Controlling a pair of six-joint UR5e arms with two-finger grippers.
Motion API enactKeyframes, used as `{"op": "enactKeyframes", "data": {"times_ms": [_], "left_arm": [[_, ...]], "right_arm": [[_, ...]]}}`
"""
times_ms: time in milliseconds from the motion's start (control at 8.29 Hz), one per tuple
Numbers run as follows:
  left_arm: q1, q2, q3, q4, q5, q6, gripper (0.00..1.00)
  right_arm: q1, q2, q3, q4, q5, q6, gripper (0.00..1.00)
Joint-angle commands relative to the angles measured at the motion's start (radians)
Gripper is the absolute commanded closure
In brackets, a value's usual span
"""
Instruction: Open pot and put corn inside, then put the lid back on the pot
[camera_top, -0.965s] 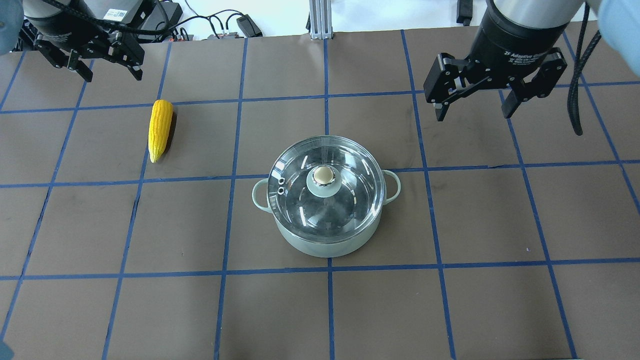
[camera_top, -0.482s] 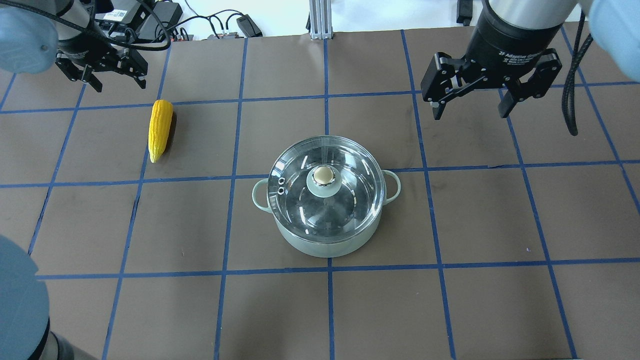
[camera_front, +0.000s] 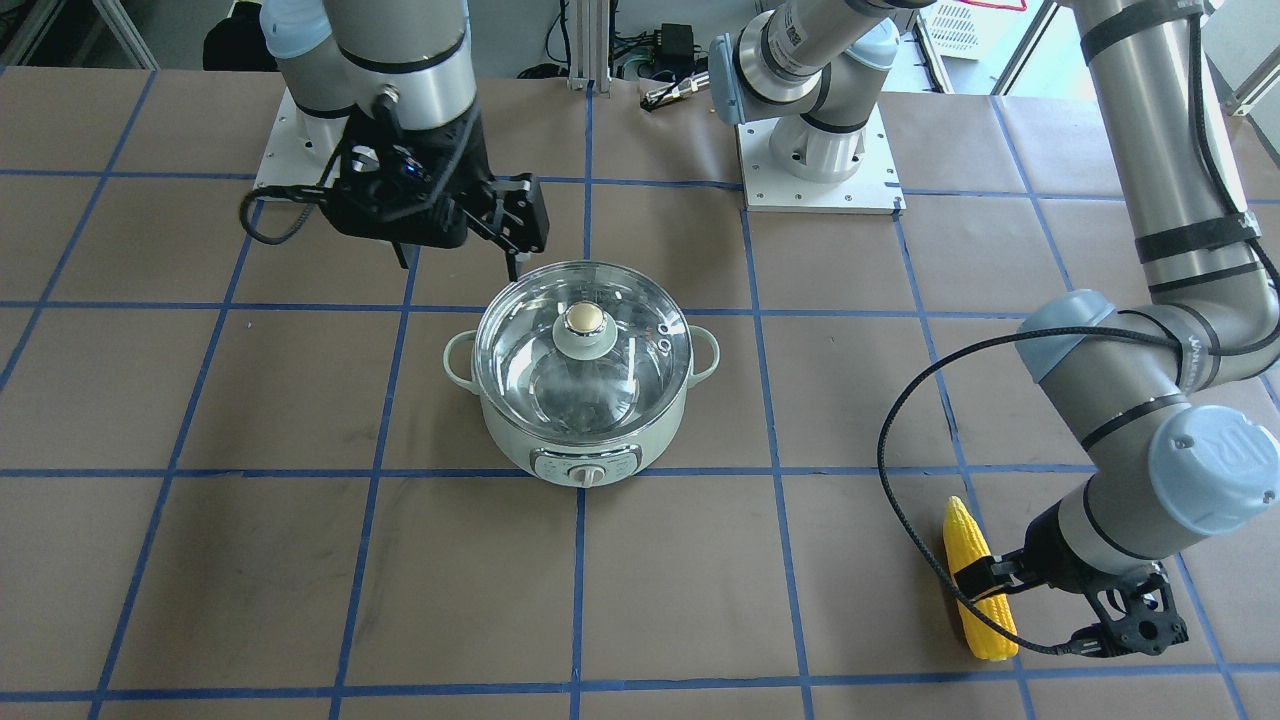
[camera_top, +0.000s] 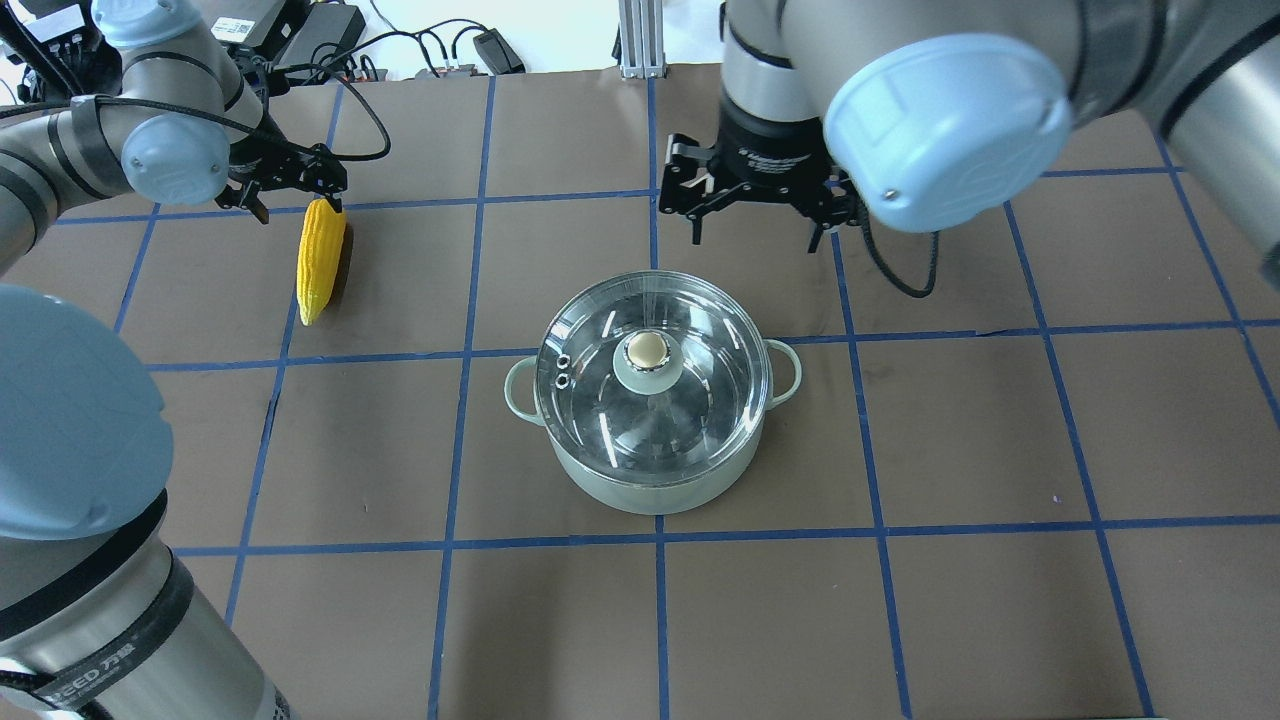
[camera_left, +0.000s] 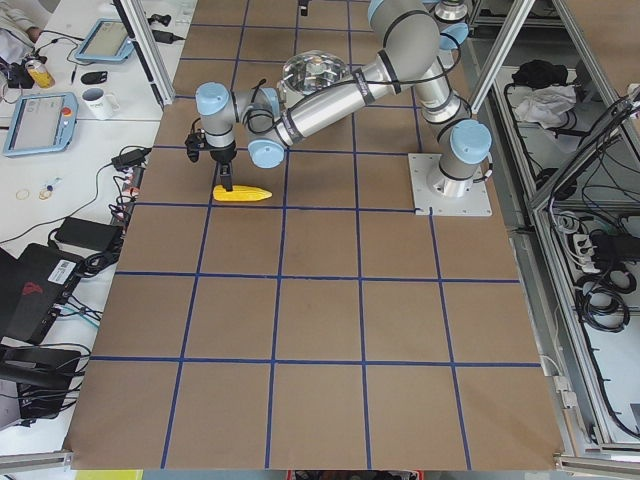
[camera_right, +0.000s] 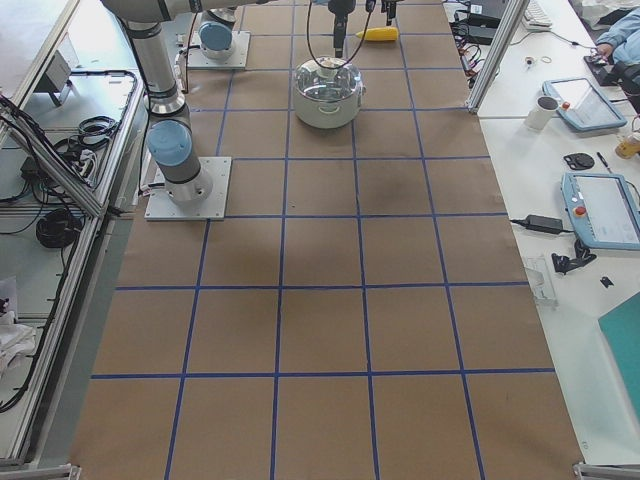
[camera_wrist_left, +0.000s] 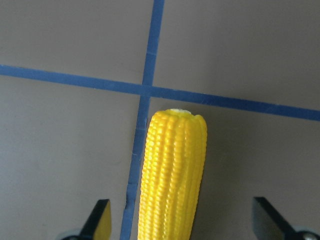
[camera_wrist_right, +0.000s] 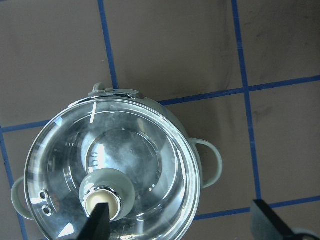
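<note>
Left claw (camera_top: 297, 200) open over the corn (camera_top: 320, 262), one finger on either side of the cob's blunt half, a gap on each side, not touching. Corn flat on the tabletop (camera_top: 950, 620), alongside a blue tape line (camera_wrist_left: 156, 35), tapered tip toward the robot, blunt end toward the far edge. Well apart from the pot (camera_top: 655, 480), off to the robot's left. Right claw (camera_top: 755, 238) likewise spread wide, raised above the pot and apart from the lid (camera_top: 700, 400); through the right wrist camera, beige knob (camera_wrist_right: 102, 200) just under one fingertip. Lid seated on the pot, rim to rim. Pot near the tabletop's middle, dial panel (camera_front: 585, 468) turned away from the robot. Brown taped tabletop between corn and pot. Far edge nearer the corn than the pot, cables (camera_top: 420, 45) just past it.
</note>
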Motion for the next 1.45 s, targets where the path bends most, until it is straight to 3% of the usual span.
{"op": "enactKeyframes", "data": {"times_ms": [0,241,482,723,844,965,1206,1326], "left_arm": [[-0.001,-0.032,0.006,0.056,-0.046,-0.031,0.00],[0.001,-0.049,0.008,0.056,-0.056,-0.073,0.00],[-0.001,-0.056,-0.001,0.056,-0.054,-0.060,0.00],[-0.001,-0.063,0.000,0.056,-0.048,-0.022,0.00],[-0.001,-0.066,-0.001,0.056,-0.054,0.001,0.00],[0.001,-0.073,-0.001,0.056,-0.051,0.006,0.00],[0.001,-0.084,-0.001,0.056,-0.050,0.058,0.00],[0.001,-0.098,0.008,0.056,-0.051,0.064,0.16]], "right_arm": [[0.116,0.093,0.006,-0.098,-0.006,0.141,0.00],[0.150,0.136,0.070,-0.155,-0.003,0.195,0.00],[0.165,0.142,0.170,-0.282,-0.009,0.184,0.00],[0.165,0.142,0.179,-0.279,-0.001,0.192,0.00],[0.165,0.142,0.179,-0.282,-0.004,0.192,0.07],[0.165,0.141,0.176,-0.279,-0.012,0.189,0.26],[0.165,0.141,0.175,-0.276,-0.007,0.195,0.53],[0.165,0.141,0.170,-0.276,-0.007,0.195,0.58]]}}
